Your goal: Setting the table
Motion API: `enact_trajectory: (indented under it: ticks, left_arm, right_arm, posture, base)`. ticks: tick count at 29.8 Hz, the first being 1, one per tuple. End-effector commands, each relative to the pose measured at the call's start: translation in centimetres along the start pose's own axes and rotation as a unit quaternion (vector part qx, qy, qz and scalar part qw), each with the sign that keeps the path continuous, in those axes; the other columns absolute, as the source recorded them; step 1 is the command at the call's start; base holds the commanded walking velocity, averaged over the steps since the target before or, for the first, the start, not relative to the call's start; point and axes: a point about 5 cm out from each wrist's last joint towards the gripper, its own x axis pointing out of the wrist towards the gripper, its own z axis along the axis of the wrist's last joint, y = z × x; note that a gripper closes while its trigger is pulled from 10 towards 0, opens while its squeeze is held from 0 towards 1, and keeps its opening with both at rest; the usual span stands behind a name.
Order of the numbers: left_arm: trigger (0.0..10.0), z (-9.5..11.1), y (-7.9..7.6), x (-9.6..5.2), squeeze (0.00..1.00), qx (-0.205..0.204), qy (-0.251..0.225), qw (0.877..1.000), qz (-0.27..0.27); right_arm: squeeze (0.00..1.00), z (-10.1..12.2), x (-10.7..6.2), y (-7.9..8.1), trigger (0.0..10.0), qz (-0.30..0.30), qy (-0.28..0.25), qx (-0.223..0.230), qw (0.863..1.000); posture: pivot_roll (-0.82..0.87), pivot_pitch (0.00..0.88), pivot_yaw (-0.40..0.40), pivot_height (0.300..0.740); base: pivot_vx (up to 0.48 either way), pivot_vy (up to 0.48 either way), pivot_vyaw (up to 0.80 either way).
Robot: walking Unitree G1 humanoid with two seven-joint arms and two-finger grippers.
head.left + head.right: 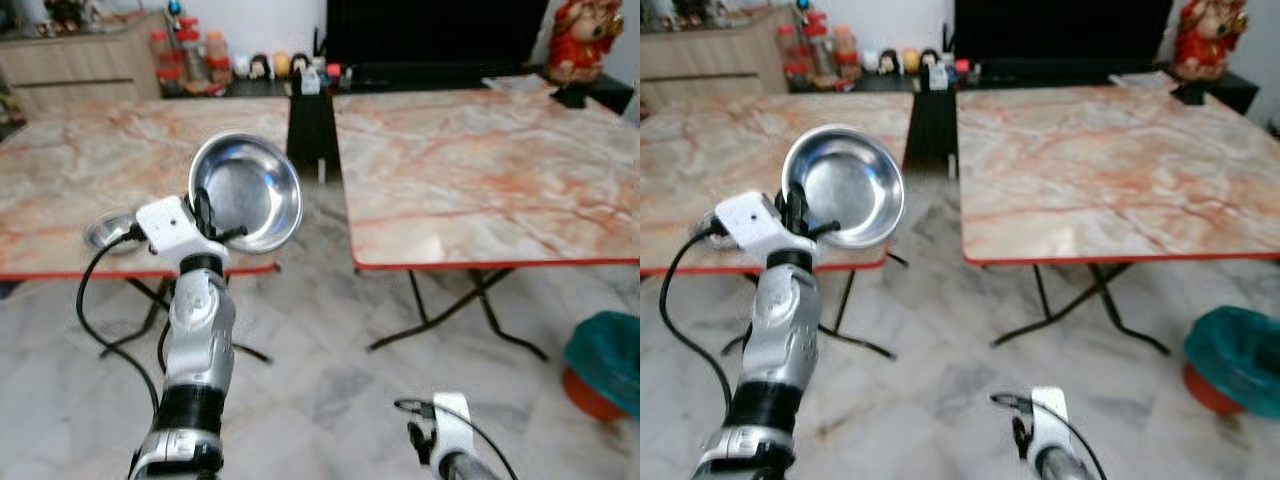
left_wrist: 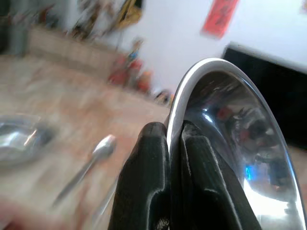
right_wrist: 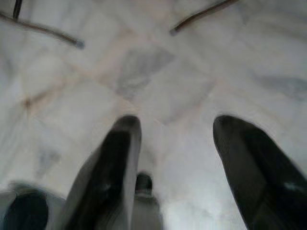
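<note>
The table setting looks partly done: on the left marble-topped table (image 1: 90, 170) a small steel dish (image 1: 112, 231) already sits near the front edge, and the left wrist view shows a spoon (image 2: 86, 165) lying on the tabletop beside that dish. The next piece is in the air, not yet placed. The left gripper (image 1: 205, 222) is clamped on the rim of a steel bowl (image 1: 250, 190), one black finger (image 2: 146, 177) outside the rim and the other inside, holding the bowl tilted so its hollow faces the camera, above the table's front right corner. The right gripper (image 3: 175, 163) hangs low over the marble floor (image 1: 320, 380) with its fingers spread apart and nothing between them. The right table (image 1: 480, 170) appears bare, so its whole setting seems yet to be laid. As for room, the left table's red-trimmed front edge lies just below the raised bowl, and the top beyond the dish offers broad open surface for setting it down. A narrow gap with a dark stand (image 1: 312, 130) separates the two tables, and folding legs (image 1: 470, 310) splay out beneath them. A teal and orange object (image 1: 605, 365) sits on the floor at the far right, well apart from both arms.
</note>
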Motion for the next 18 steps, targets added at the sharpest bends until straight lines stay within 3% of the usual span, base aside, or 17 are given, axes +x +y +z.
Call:
enact_trajectory:
  ticks: [1, 9, 11, 12, 13, 15, 16, 18]
  left_arm:
    - [10.0, 1.6, 0.6, -0.3, 0.0, 0.01, -0.035, 0.999, -0.001]
    - [10.0, -0.7, 5.8, -4.1, 0.0, 0.107, 0.018, 0.994, 0.023]
    - [10.0, -2.7, 7.2, -5.4, 0.0, 0.138, 0.071, 0.988, 0.017]
    - [10.0, -2.7, 7.2, -5.4, 0.0, 0.138, 0.071, 0.988, 0.017]
    - [10.0, -4.2, 8.0, -6.1, 0.0, 0.147, 0.112, 0.983, 0.019]
    - [10.0, -4.8, 8.4, -6.6, 0.0, 0.15, 0.131, 0.98, 0.02]
    - [10.0, -6.6, 9.4, -7.7, 0.0, 0.171, 0.184, 0.968, 0.02]
    - [10.0, -8.9, 10.8, -9.2, 0.0, 0.16, 0.252, 0.954, 0.031]
  right_arm:
    - [0.0, 0.3, 0.0, -0.2, 10.0, -0.003, -0.008, 0.002, 1.0]
    - [0.0, 0.1, 0.0, -0.1, 10.0, -0.001, -0.004, 0.0, 1.0]
    - [0.0, 0.0, 0.0, 0.0, 10.0, 0.0, -0.004, 0.001, 1.0]
    - [0.0, 0.0, 0.0, 0.0, 10.0, 0.0, -0.004, 0.001, 1.0]
    - [0.0, 0.0, 0.0, 0.1, 10.0, 0.0, -0.003, 0.001, 1.0]
    - [0.0, -0.1, 0.0, 0.1, 10.0, 0.0, -0.002, 0.001, 1.0]
    - [0.0, -0.1, 0.0, 0.1, 10.0, 0.0, -0.002, 0.001, 1.0]
    - [0.0, -0.1, 0.0, 0.1, 10.0, 0.0, -0.002, 0.002, 1.0]
  posture:
    - [0.05, 0.0, 0.014, 0.719]
    - [0.07, 0.0, 0.016, 0.719]
    - [0.07, 0.0, 0.017, 0.719]
    - [0.07, 0.0, 0.017, 0.719]
    - [0.08, 0.0, 0.017, 0.719]
    - [0.08, 0.0, 0.017, 0.719]
    - [0.07, 0.0, 0.017, 0.719]
    - [0.07, 0.0, 0.018, 0.719]
  base:
    - [0.0, -0.469, 0.0]
    - [0.0, -0.449, 0.0]
    - [0.0, -0.152, 0.0]
    - [0.0, 0.0, 0.0]
    - [0.0, 0.0, 0.0]
    - [0.0, 0.0, 0.0]
    - [0.0, 0.0, 0.0]
    - [0.0, 0.0, 0.0]
